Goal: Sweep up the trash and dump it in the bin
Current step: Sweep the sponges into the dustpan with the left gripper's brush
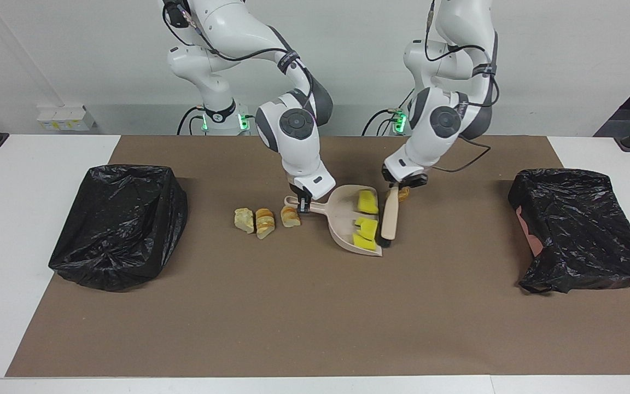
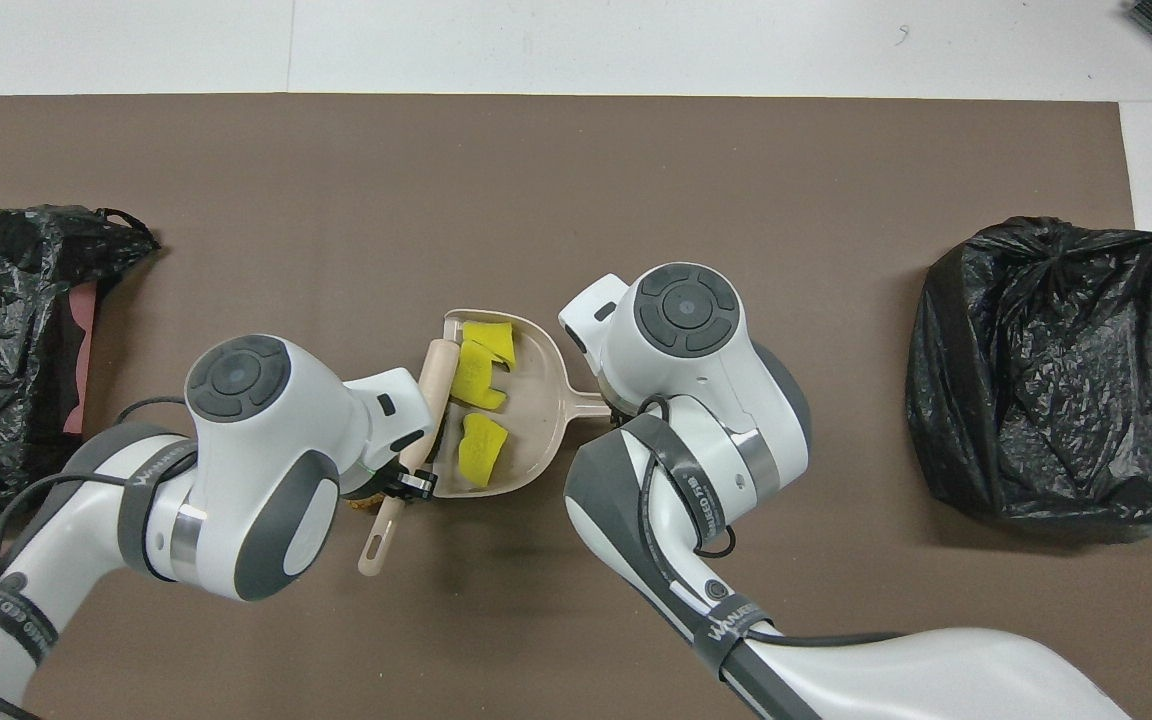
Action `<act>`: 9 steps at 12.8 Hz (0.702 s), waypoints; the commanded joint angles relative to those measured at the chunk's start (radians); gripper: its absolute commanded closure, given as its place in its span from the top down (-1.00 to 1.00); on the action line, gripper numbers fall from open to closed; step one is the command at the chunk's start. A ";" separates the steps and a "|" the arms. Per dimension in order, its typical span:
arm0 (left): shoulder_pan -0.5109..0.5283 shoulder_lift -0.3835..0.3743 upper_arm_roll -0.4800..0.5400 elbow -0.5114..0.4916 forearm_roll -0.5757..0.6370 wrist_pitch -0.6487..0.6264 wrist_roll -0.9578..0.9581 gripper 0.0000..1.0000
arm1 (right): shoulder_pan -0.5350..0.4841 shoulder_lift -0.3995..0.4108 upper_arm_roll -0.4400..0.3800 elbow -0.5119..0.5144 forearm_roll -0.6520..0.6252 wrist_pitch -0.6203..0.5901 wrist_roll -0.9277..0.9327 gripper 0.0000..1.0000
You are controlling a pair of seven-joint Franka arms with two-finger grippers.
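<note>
Right hand (image 1: 302, 205) is gripping the dustpan (image 1: 348, 219) by its handle, fingers clamped tight. Left hand (image 1: 397, 189) is clasping the brush (image 1: 389, 218) by its handle — the brush is lying along the pan's open edge. Three yellow sponge pieces (image 1: 367, 201) are sitting inside the pan; the brown lump (image 1: 404, 192) is lying by the brush, nearer the robots. Three bread chunks (image 1: 263, 220) are resting on the bench beside the pan's handle — toward the right arm's end.
</note>
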 commanded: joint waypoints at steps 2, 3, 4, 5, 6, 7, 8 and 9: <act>-0.051 -0.018 0.018 0.030 -0.029 -0.010 -0.089 -1.00 | -0.007 -0.009 0.007 -0.019 0.009 0.005 0.020 -1.00; -0.040 -0.024 0.018 0.046 -0.029 -0.015 -0.135 -1.00 | -0.007 -0.009 0.009 -0.019 0.009 0.005 0.020 -1.00; -0.035 -0.049 0.026 0.060 -0.028 -0.044 -0.186 -1.00 | -0.007 -0.009 0.009 -0.019 0.009 0.007 0.014 -1.00; -0.029 -0.073 0.032 0.060 -0.029 -0.073 -0.209 -1.00 | -0.007 -0.007 0.007 -0.019 0.008 0.008 0.005 -1.00; 0.003 -0.107 0.032 0.060 -0.028 -0.119 -0.250 -1.00 | -0.009 -0.007 0.007 -0.019 0.006 0.010 -0.015 -1.00; 0.023 -0.128 0.032 0.059 -0.028 -0.181 -0.301 -1.00 | -0.009 -0.006 0.007 -0.019 0.006 0.021 -0.038 -1.00; 0.047 -0.147 0.032 0.047 -0.025 -0.238 -0.351 -1.00 | -0.010 -0.006 0.007 -0.019 0.008 0.022 -0.041 -1.00; 0.081 -0.173 0.032 0.010 -0.019 -0.251 -0.361 -1.00 | -0.010 -0.006 0.007 -0.019 0.008 0.024 -0.040 -1.00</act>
